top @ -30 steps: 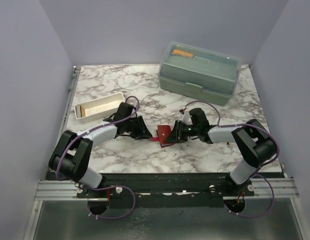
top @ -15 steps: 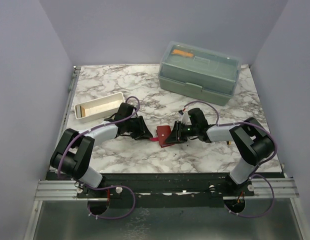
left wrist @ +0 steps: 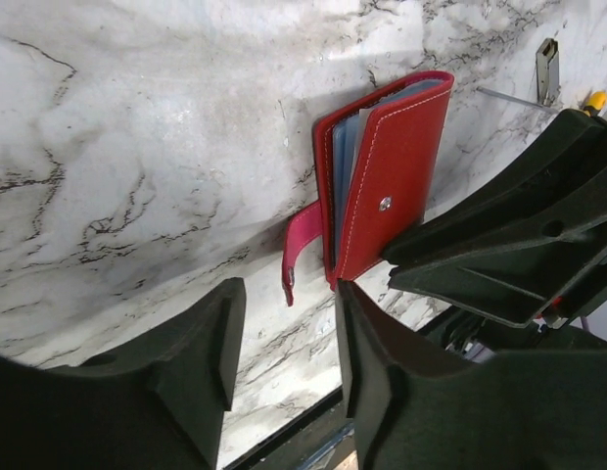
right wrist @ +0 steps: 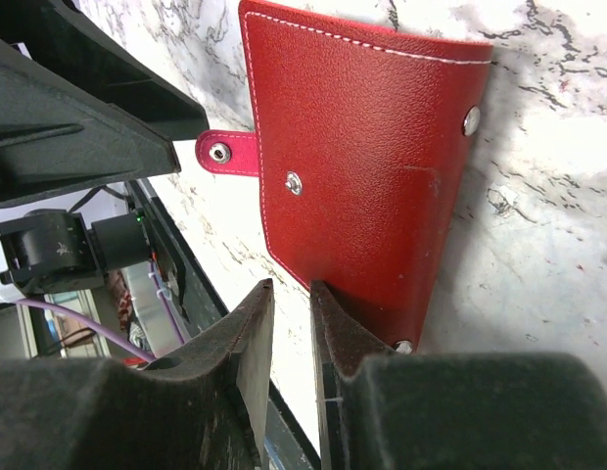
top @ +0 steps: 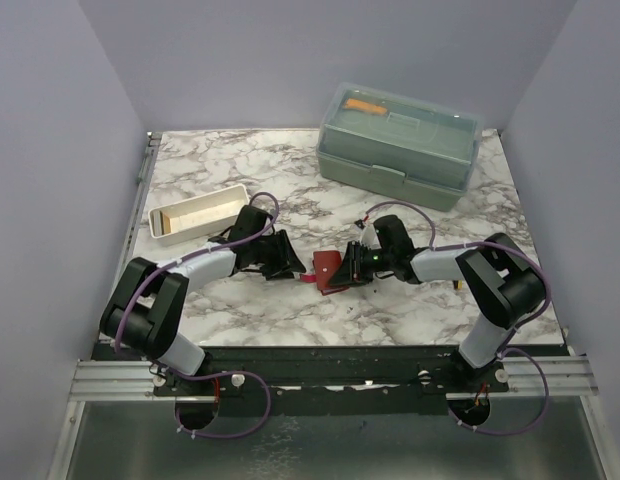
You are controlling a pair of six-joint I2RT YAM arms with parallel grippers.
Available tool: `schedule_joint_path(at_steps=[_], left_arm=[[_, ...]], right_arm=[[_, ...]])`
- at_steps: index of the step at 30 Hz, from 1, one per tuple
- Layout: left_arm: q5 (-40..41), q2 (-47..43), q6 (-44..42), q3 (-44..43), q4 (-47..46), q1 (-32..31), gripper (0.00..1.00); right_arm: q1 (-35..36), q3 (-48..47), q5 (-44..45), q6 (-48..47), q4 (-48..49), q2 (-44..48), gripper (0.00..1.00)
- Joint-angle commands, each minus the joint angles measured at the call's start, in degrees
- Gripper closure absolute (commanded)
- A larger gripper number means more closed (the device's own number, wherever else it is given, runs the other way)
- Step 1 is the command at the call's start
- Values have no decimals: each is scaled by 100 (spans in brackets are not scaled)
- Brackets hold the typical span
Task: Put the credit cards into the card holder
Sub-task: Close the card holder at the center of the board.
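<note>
The dark-red card holder [top: 327, 268] stands on edge on the marble between my two grippers. In the left wrist view it [left wrist: 394, 181] is slightly ajar, with grey-blue inner leaves [left wrist: 343, 157] showing and its snap strap [left wrist: 300, 245] hanging loose. My left gripper [top: 286, 258] is open and empty just left of it [left wrist: 284, 338]. My right gripper [top: 350, 266] has its jaws nearly together with only bare table in the thin gap [right wrist: 292, 318]; one finger [right wrist: 352, 338] rests against the holder's red outer face [right wrist: 367, 166]. No loose credit card shows.
A long white tray [top: 198, 213] with a tan piece at its left end lies at the back left. A large pale-green lidded box [top: 400, 145] stands at the back right. The table's front edge and black rail [top: 330, 352] lie close in front of both grippers.
The right gripper and the card holder have stayed in place; the left gripper has edged a little towards the holder. The left gripper has opened wider; the right has closed slightly.
</note>
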State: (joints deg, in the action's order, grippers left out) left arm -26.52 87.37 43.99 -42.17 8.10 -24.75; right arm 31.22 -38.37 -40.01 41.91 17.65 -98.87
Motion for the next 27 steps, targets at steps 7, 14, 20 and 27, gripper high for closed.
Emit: schedule_joint_path(at_steps=[7, 14, 20, 27], left_arm=[[215, 35, 73, 81, -114, -3, 71], [-50, 200, 159, 95, -370, -13, 79], [-95, 151, 196, 184, -444, -9, 85], [-362, 135, 326, 275, -642, -12, 90]], right_arm=[[68, -118, 90, -170, -175, -185, 75], [75, -120, 89, -189, -214, -194, 76], [86, -134, 99, -201, -242, -202, 76], [146, -159, 186, -149, -217, -217, 76]])
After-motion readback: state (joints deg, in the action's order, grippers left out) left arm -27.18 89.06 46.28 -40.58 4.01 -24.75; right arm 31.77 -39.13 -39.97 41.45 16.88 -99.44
